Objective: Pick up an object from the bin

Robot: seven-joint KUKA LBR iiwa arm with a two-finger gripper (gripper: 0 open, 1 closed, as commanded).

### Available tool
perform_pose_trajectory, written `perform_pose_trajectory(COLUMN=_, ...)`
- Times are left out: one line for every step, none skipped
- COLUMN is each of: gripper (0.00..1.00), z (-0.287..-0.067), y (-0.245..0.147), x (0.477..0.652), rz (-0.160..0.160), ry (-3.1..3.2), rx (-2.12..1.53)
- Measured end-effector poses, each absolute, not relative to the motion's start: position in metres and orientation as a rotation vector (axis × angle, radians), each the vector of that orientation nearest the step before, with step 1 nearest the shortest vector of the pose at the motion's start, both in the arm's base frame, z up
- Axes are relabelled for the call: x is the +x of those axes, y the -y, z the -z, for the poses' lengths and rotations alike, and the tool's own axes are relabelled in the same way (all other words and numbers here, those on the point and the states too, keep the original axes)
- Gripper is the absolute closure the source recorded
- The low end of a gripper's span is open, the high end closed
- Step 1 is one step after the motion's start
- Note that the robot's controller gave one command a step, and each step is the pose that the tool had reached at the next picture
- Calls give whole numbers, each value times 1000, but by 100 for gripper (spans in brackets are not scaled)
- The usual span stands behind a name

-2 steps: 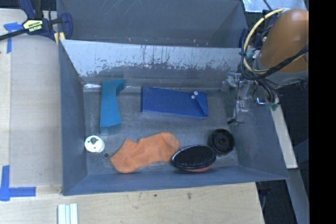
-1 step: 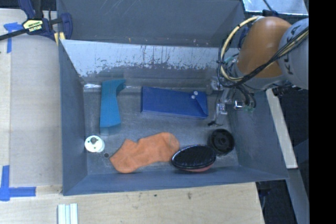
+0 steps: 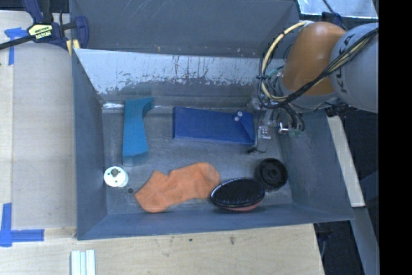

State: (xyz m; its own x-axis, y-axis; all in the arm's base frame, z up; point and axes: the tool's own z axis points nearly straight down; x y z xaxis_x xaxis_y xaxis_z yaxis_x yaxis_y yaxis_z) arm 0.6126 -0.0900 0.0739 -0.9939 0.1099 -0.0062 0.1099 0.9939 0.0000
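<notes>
- 6 loose things lie in the grey bin (image 3: 90, 138). The gripper (image 3: 261, 136) hangs low at about 3 o'clock of the floor, right at the 3 o'clock end of a dark blue flat slab (image 3: 206, 124).
- You cannot tell from this view how wide the pincer stands or whether it has hold of anything, so treat it as empty until you see otherwise.
- Judged by nearness, the slab is the likeliest pick. It lies flat from the floor's centre toward 3 o'clock, just below the back wall at 12 o'clock.
- A flat thing gives little bite from above. Set the pincer square across the slab's short end and sink until it brackets that edge before you close.
- Mind the black round disc (image 3: 271, 173) at 5 o'clock of the gripper, near but apart, and the black oval dish-like thing (image 3: 238, 194) just beyond it.
- The orange cloth (image 3: 177, 187) at 6 o'clock, the small white round piece (image 3: 116, 176) at 8 o'clock and the light blue L-shaped block (image 3: 135, 129) at 9 o'clock lie well apart from the gripper.
- The floor is bare scuffed metal and likely slick, so the slab may skate toward 9 o'clock if you nudge it.
- The walls slope up, and the 3 o'clock wall rises close behind the arm. Lift straight up; the free room is toward 9 o'clock.
</notes>
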Motion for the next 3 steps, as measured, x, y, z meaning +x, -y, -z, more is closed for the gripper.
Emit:
perform_pose_trajectory(gripper=100, z=-72, y=54, x=621, rz=0, ry=-3121, rx=306)
perform_pose_trajectory(gripper=100, z=-72, y=54, x=621, rz=0, ry=-3122, rx=305)
perform_pose_trajectory(gripper=100, z=-276, y=53, x=571, rz=0, ry=-3129, rx=289)
